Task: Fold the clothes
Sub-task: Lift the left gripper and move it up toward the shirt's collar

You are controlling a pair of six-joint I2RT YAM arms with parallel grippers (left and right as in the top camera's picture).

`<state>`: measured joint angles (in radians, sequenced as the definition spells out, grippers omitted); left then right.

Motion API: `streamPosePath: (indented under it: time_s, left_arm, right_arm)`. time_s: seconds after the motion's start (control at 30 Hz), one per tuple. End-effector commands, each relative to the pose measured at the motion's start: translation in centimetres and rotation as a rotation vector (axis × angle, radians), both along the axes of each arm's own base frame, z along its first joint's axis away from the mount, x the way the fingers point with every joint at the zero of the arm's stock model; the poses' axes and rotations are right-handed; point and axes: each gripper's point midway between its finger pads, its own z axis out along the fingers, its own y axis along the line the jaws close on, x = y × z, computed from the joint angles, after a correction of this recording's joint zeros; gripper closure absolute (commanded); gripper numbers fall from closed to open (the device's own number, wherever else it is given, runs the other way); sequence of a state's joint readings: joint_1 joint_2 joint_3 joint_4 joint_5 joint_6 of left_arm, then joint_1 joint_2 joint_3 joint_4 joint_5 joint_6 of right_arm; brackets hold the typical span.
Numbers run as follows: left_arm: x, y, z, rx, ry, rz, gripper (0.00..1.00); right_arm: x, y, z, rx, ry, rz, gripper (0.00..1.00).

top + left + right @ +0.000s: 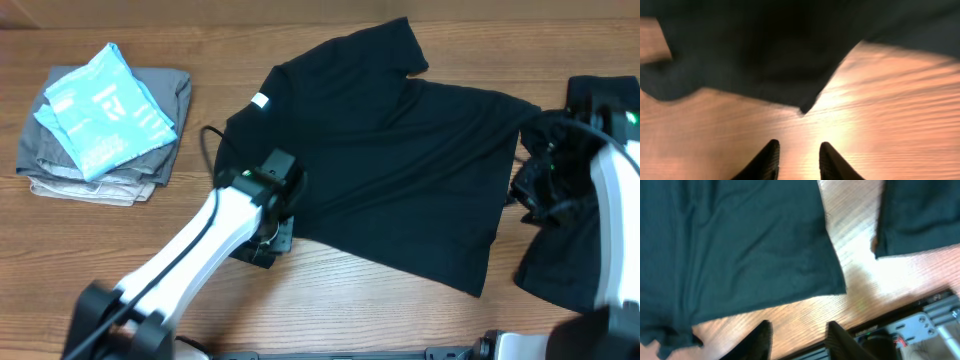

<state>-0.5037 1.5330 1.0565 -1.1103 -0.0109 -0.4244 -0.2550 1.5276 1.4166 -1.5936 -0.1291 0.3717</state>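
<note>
A black T-shirt [390,150] lies spread across the middle of the table, its white neck label [260,100] at the upper left. A second black T-shirt [560,255] lies bunched at the right edge. My left gripper [799,150] is open over bare wood, just short of a pointed corner of the shirt [805,106], and nothing is between its fingers. It sits at the shirt's lower left edge [272,238]. My right gripper [797,330] is open over bare wood below the shirt's hem [765,300]. The bunched T-shirt [920,215] is at its right.
A stack of folded grey and beige garments [110,160] with a light-blue printed one [105,110] on top sits at the far left. The right arm [610,190] rises over the bunched T-shirt. The table's front edge and an arm base [910,330] are close to my right gripper.
</note>
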Motion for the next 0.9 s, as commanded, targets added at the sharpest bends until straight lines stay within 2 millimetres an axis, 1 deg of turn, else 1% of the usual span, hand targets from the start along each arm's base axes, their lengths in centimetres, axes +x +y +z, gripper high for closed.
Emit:
streamPosePath:
  time_s: [0.0,0.03,0.1,0.17,0.27,0.3,0.33,0.37,0.43,0.47,0.5,0.53,0.57,0.6,0.67,0.7,0.73,0.77,0.8,0.83,0.87]
  left_arm:
    - [2.8,-1.8,4.7,-0.148,-0.248,-0.019,0.75]
    - [4.3,-2.6,6.4,-0.199,-0.351,-0.035,0.79]
    - [6.1,-3.4,8.4,-0.243,-0.448,-0.054,0.88]
    - [8.4,-4.3,10.7,-0.28,-0.54,-0.079,0.89]
    - [11.5,-5.7,13.1,-0.311,-0.607,-0.129,0.89]
    - [12.8,-6.1,13.6,-0.31,-0.621,-0.146,0.9]
    - [14.6,-6.8,14.0,-0.304,-0.633,-0.166,0.91]
    - [16.0,-7.4,14.1,-0.299,-0.641,-0.184,0.92]
    - [18.8,-8.8,13.6,-0.292,-0.658,-0.218,0.95]
    - [20.2,-9.5,13.1,-0.288,-0.666,-0.235,0.95]
    - [21.6,-10.1,12.6,-0.286,-0.677,-0.249,0.96]
    - [23.4,-11.0,11.7,-0.283,-0.693,-0.27,0.96]
    - [24.7,-11.6,11.0,-0.279,-0.705,-0.283,0.96]
    - [26.0,-11.9,10.3,-0.269,-0.719,-0.286,0.96]
    - [28.7,-12.3,8.7,-0.25,-0.746,-0.286,0.96]
    - [30.1,-12.4,7.8,-0.244,-0.758,-0.277,0.96]
    - [31.1,-12.4,7.1,-0.244,-0.767,-0.271,0.96]
    - [32.7,-12.3,6.1,-0.245,-0.786,-0.259,0.96]
    - [33.6,-12.3,5.6,-0.248,-0.802,-0.252,0.96]
    - [34.8,-12.1,4.7,-0.251,-0.821,-0.242,0.96]
    - [35.6,-11.9,4.3,-0.253,-0.833,-0.231,0.96]
  right_arm:
    - [-1.3,-0.3,-1.0,-0.031,0.021,-0.042,0.77]
    - [-1.2,-0.3,-1.1,-0.031,0.017,-0.042,0.85]
    - [-0.8,-0.4,-1.2,-0.033,0.005,-0.043,0.9]
    - [-0.2,-0.6,-1.3,-0.04,-0.022,-0.043,0.91]
    - [0.8,-0.9,-1.3,-0.049,-0.06,-0.051,0.9]
    - [1.1,-0.9,-1.3,-0.051,-0.072,-0.052,0.9]
    - [1.5,-1.0,-1.3,-0.055,-0.087,-0.056,0.89]
    - [1.8,-1.1,-1.3,-0.059,-0.1,-0.055,0.88]
    - [2.3,-1.3,-1.3,-0.064,-0.121,-0.056,0.85]
    - [2.6,-1.3,-1.3,-0.066,-0.131,-0.056,0.85]
    - [2.9,-1.4,-1.3,-0.068,-0.14,-0.056,0.85]
    - [3.0,-1.4,-1.3,-0.07,-0.146,-0.056,0.81]
    - [3.1,-1.5,-1.3,-0.071,-0.15,-0.055,0.78]
    - [3.2,-1.5,-1.3,-0.072,-0.153,-0.056,0.78]
    - [3.3,-1.5,-1.3,-0.073,-0.156,-0.056,0.76]
    - [3.4,-1.5,-1.3,-0.073,-0.159,-0.055,0.7]
    - [3.4,-1.6,-1.3,-0.074,-0.16,-0.055,0.65]
    - [3.4,-1.6,-1.3,-0.074,-0.159,-0.055,0.57]
    - [3.3,-1.5,-1.3,-0.074,-0.159,-0.054,0.56]
    - [3.2,-1.5,-1.3,-0.073,-0.155,-0.051,0.56]
    - [3.1,-1.5,-1.3,-0.072,-0.15,-0.051,0.52]
